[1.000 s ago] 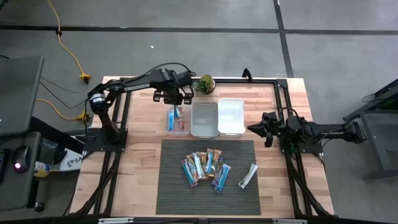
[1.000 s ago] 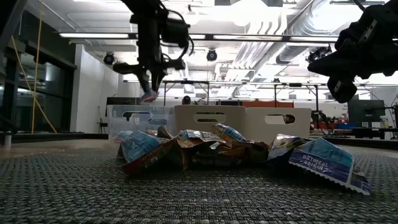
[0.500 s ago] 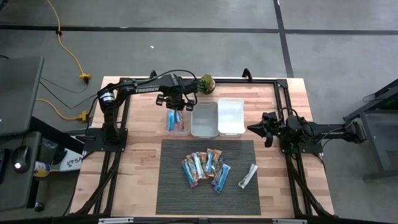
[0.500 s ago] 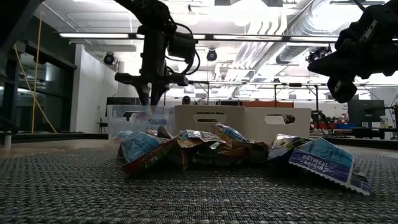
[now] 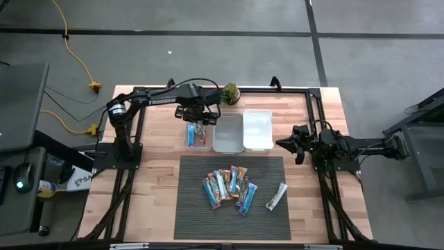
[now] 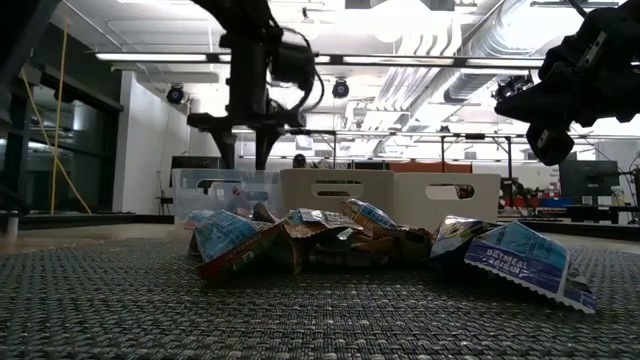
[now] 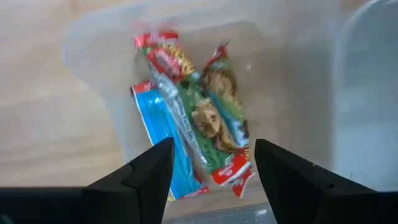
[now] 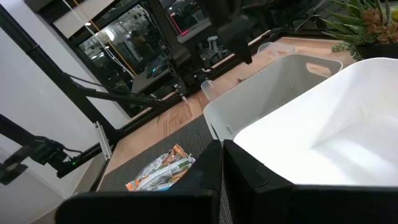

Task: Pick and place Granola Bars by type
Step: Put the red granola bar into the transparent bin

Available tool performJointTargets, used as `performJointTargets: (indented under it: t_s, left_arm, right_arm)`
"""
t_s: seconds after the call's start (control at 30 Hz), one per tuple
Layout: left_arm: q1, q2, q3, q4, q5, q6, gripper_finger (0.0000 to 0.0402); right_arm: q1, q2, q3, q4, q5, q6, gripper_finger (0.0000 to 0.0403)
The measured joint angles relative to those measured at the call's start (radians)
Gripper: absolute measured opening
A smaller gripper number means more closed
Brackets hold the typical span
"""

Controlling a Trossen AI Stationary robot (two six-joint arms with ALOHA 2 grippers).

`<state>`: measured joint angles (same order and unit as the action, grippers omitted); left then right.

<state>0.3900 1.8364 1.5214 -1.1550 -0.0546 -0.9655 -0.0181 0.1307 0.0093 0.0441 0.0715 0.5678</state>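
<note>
You've got two dark, near-black arms on black tube frames bolted to the table. Left arm (image 5: 149,98) has a round silver-capped joint at the shoulder, white lettering along the upper link and a black cable looping over the wrist. Right arm (image 5: 347,147) is matte black, blocky, with cabling at the base. Fingers (image 7: 146,180) are flat, black, angular wedges.

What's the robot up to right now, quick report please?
Left gripper open above left bin, bars lying inside. Right gripper shut, parked beside bins. Pile of bars waits on mat. Nothing blocking.
</note>
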Motion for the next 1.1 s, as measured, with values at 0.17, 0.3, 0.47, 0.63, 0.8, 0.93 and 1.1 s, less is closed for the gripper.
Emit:
performJointTargets:
  t_s: [0.17, 0.3, 0.47, 0.63, 0.8, 0.93, 1.1]
  left_arm:
    - [-0.026, -0.090, 0.000, 0.017, -0.098, -0.006, 0.0223]
    - [-0.072, -0.184, 0.000, 0.037, -0.173, -0.008, 0.0223]
    - [-0.175, -0.305, 0.000, 0.113, -0.263, -0.005, 0.0223]
    - [-0.323, -0.396, 0.001, 0.177, -0.418, -0.069, 0.0223]
    - [-0.496, -0.442, 0.001, 0.186, -0.616, -0.262, 0.0223]
    - [-0.624, -0.443, 0.001, 0.185, -0.741, -0.399, 0.0223]
    - [-0.764, -0.440, -0.010, 0.191, -0.862, -0.576, 0.0223]
  right_arm:
    - [0.000, 0.000, 0.000, 0.001, 0.000, 0.000, 0.0000]
    - [0.000, 0.000, 0.000, 0.000, 0.000, 0.000, 0.0000]
    - [0.000, 0.000, 0.000, -0.001, 0.000, 0.000, 0.0000]
    - [0.000, 0.000, 0.000, -0.001, 0.000, 0.000, 0.0000]
    - [0.000, 0.000, 0.000, -0.001, 0.000, 0.000, 0.0000]
    - [0.000, 0.000, 0.000, -0.001, 0.000, 0.000, 0.0000]
    - [0.000, 0.000, 0.000, -0.001, 0.000, 0.000, 0.0000]
